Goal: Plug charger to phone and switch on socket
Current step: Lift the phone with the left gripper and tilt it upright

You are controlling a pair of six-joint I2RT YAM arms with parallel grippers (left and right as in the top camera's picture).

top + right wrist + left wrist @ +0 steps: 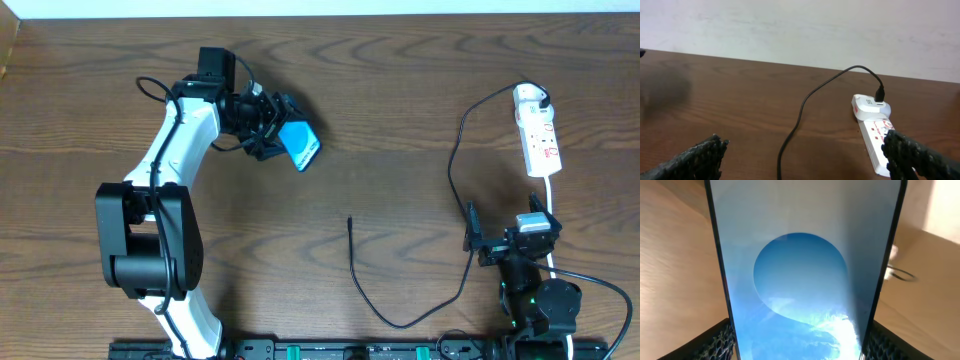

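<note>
The left gripper (pixel 280 132) is clamped on the long edges of the slim, blue-screened rectangular phone (pixel 301 146), which it holds tilted. The long thin black charger cable (pixel 351 240) ends in a straight plug lying right of the phone and nearer the robot's base, its axis running near-to-far. The narrow white power strip (pixel 541 140) sits farther right, well apart from the phone. The right gripper (pixel 804 145), with fingers spread and empty, looks best placed to fetch the plug. Only the overhead view shows that tip; the left wrist view shows little but screen.
</note>
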